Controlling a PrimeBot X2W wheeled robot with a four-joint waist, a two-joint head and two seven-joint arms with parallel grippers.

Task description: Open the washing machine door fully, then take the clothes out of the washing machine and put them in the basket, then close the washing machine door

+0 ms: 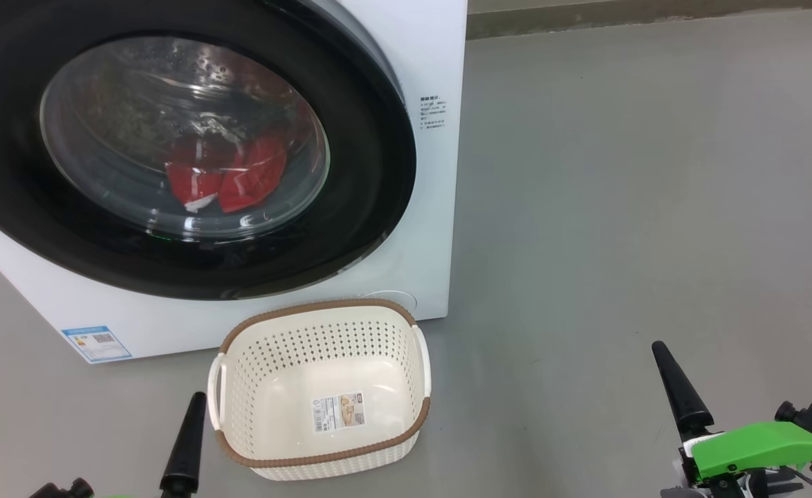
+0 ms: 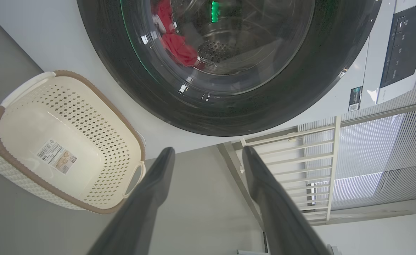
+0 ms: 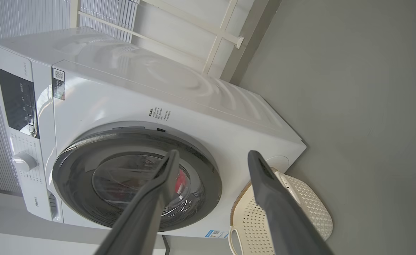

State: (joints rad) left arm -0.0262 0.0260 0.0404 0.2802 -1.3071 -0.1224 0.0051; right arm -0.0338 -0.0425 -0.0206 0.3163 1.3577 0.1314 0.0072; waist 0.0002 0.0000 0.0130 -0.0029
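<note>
The washing machine [image 1: 434, 62] stands at the upper left, and its black-rimmed door [image 1: 371, 173] lies against its front. Red clothes [image 1: 240, 176] show through the glass, low in the drum. On the floor right in front stands the cream basket [image 1: 323, 311], with nothing in it but a label sticker. One dark finger [image 1: 186, 436] of my left gripper rises just left of the basket. A finger [image 1: 679, 387] of my right gripper stands well to its right. In the wrist views my left gripper [image 2: 208, 156] and my right gripper [image 3: 211, 154] are open and hold nothing.
Bare grey floor [image 1: 620, 207] stretches to the right of the machine. A skirting strip [image 1: 655, 17] runs along the back. Behind the machine are a white railing [image 2: 300, 156] and ribbed blinds [image 2: 371, 141]. The dark control panel [image 2: 403, 46] and a white knob [image 3: 23, 161] sit on the machine's top front.
</note>
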